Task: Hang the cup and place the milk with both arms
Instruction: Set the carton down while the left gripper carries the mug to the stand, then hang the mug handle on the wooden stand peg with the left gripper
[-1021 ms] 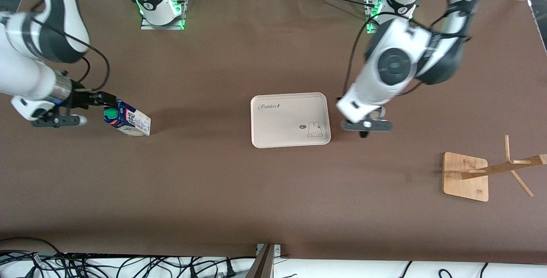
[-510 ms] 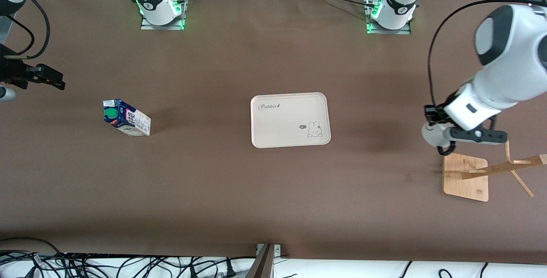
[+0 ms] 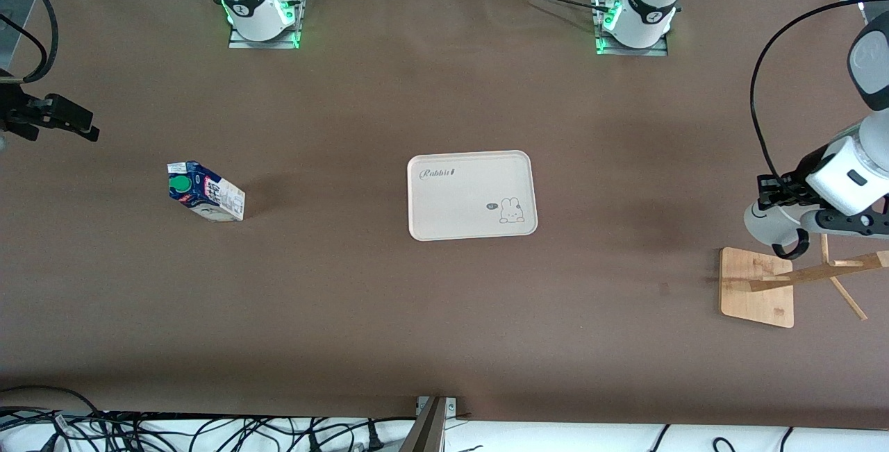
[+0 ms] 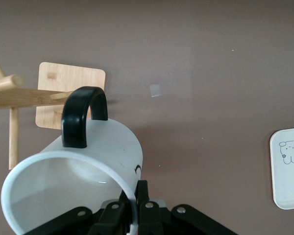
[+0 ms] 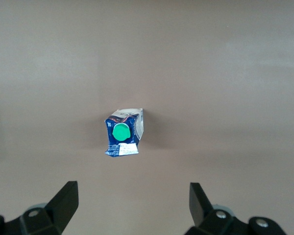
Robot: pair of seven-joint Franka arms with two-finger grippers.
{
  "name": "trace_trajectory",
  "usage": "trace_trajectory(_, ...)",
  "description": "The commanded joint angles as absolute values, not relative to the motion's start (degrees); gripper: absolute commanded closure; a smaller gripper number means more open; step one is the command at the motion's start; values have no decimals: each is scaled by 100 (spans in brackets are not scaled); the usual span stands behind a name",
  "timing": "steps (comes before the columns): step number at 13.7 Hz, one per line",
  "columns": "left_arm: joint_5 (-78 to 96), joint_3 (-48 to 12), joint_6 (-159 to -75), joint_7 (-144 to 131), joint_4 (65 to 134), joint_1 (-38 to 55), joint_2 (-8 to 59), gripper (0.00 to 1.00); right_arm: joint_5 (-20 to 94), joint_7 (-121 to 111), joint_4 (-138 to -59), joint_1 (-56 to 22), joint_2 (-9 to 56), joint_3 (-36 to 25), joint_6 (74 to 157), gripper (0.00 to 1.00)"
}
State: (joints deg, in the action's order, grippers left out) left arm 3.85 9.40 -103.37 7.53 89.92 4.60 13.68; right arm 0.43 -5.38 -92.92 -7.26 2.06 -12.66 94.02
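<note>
Your left claw (image 4: 132,205) is clenched on the rim of the cup (image 4: 73,181), pinching the white wall between its fingers, and it hangs in the air over the counter (image 3: 347,313) at the left arm's end, just above the wooden rack (image 3: 799,278). From the left wrist you see the cup about upright, mouth toward the camera, black handle (image 4: 83,115) uppermost in the view, with the rack's square base and a peg directly below it; whether the handle touches a peg you cannot tell.

Your right claw (image 3: 52,119) is released, its fingers (image 5: 63,198) spread wide and holding nothing. It hovers at the right arm's end of the counter, with the milk directly below it in the right wrist view.

Going down in size: the brown counter carries everything. The pale tray (image 3: 472,160) with its rabbit print lies flat near the middle. The rack stands on its square base, its stem leaning in the front view. The milk (image 3: 206,193) stands alone, green cap (image 5: 121,132) showing, well apart from the tray, toward the right arm's end.
</note>
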Motion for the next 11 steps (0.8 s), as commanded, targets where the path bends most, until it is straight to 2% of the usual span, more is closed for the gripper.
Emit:
trace_trajectory(1,711,1203,-10309,1246,8895,396,1485,100,149,-249,-9246,-624,97,-1178,9255,0)
trace_trajectory(6,747,1230,-10371,1397,8860,343,1564,100,167,255,-9246,-633,-61,-1151,8833,0)
trace_trajectory(8,738,1230,-10433,1494,8623,351,1713,100,167,246,-9237,-633,-62,-1160,8675,0)
trace_trajectory(11,721,1230,-10468,1818,8517,352,1767,100,149,-42,-9237,-642,-18,-1143,8789,0)
